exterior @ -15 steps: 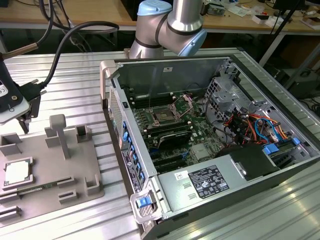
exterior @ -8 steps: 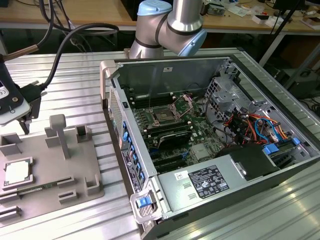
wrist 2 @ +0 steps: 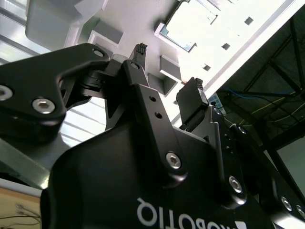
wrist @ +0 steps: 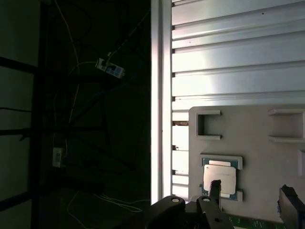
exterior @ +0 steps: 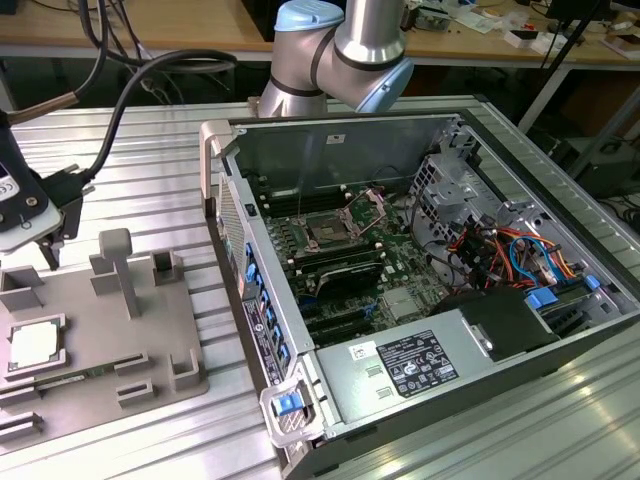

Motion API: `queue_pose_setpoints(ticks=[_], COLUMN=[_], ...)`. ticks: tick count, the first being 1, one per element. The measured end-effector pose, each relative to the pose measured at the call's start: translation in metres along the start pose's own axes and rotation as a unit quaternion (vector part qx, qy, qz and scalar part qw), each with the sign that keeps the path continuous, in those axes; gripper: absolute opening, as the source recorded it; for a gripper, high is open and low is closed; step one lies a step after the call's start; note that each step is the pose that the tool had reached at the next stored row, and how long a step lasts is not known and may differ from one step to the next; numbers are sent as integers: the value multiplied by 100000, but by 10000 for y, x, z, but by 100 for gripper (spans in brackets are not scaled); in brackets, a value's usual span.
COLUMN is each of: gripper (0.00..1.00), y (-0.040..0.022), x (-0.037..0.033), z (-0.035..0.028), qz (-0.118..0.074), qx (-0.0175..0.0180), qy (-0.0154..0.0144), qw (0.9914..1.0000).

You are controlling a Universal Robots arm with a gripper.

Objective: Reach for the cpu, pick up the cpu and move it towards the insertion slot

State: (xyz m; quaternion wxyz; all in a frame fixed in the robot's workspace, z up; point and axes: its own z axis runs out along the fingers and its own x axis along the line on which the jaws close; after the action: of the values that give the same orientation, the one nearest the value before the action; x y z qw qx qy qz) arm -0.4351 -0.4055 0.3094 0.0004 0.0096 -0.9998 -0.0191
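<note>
We are looking across a ribbed metal table (exterior: 150,190), workbenches standing behind. The cpu (wrist: 226,174) is lying in the grey tray (exterior: 90,350). The gripper (wrist 2: 167,67) is hanging over it, fingers spread, carrying nothing. One finger is masking the cpu's edge. The insertion slot (exterior: 328,228) is sitting well apart.

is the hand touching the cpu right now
Apart. In the exterior view the hand hangs above the grey tray, with bare tray surface showing between its fingertips and the cpu lying in its recess.
</note>
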Motion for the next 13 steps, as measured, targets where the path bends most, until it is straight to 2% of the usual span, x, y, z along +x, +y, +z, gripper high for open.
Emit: queue_pose_setpoints(ticks=[7,13], gripper=[55,55], y=[-2,-1], x=[9,78], z=[43,73], qz=[2,2], qx=[3,-2], qy=[2,3], qw=[100000,100000])
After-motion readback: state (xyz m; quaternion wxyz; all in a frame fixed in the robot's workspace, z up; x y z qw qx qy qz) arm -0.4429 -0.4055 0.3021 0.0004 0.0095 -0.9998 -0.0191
